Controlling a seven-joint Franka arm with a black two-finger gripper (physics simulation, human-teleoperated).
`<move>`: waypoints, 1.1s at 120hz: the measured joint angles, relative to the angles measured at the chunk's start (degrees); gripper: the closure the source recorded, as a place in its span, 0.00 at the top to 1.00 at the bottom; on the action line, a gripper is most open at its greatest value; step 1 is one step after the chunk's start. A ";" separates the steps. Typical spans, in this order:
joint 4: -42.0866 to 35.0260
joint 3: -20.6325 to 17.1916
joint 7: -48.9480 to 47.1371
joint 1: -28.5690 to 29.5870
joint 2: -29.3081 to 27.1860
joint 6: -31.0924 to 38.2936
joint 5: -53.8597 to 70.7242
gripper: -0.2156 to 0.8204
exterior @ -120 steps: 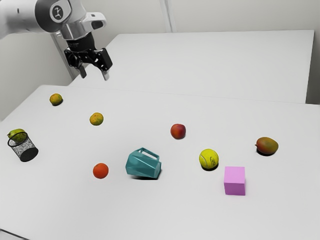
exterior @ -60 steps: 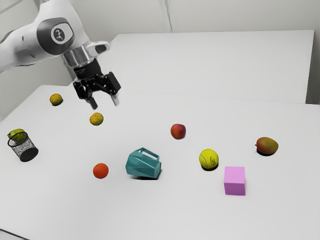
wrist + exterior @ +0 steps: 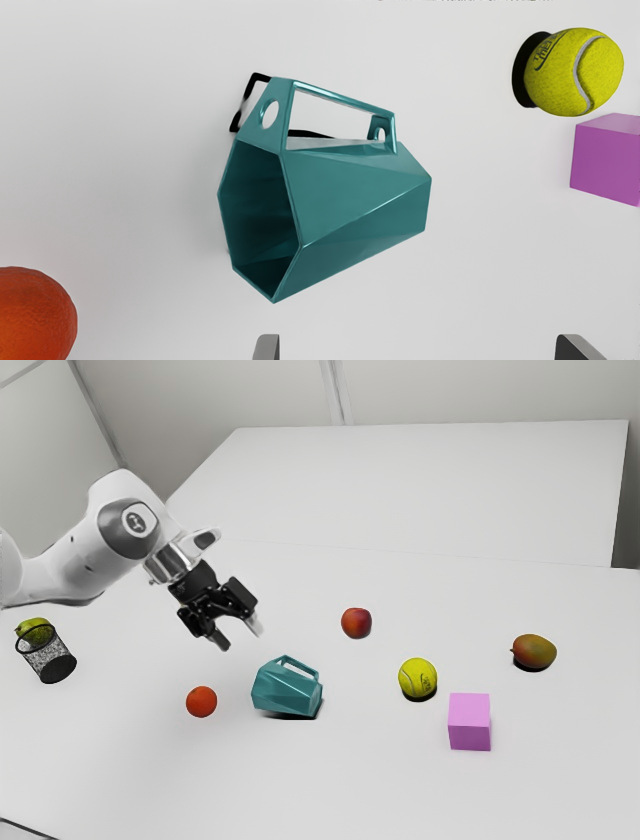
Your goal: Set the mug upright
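My gripper [image 3: 240, 637] hangs above the table in the exterior view, up and to the left of the teal mug [image 3: 287, 688], not touching it. The mug lies on its side, its bottom toward the exterior view's right and its handle on the far side. In the wrist view the gripper [image 3: 417, 347] has its two fingers wide apart with nothing between them. Beyond the fingertips is the mug [image 3: 345, 200], its dark open mouth facing the side where the orange fruit lies.
An orange fruit [image 3: 201, 701] lies close beside the mug's mouth. Past its bottom are a tennis ball [image 3: 418, 678], a pink cube [image 3: 469, 722] and a mango [image 3: 534, 652]. A red fruit [image 3: 356, 623] lies behind. A mesh cup [image 3: 46, 653] stands tilted at the exterior view's left.
My arm has come down and toward the exterior view's right, bringing the gripper from the back of the table close to the mug. The mug has not moved.
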 joint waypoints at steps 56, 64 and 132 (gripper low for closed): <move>-1.82 -0.09 19.30 3.43 8.13 1.74 -7.98 0.79; -1.83 -0.10 21.27 2.55 8.82 1.28 -9.72 0.79; -2.09 -1.06 34.18 2.50 13.58 0.53 -18.35 0.27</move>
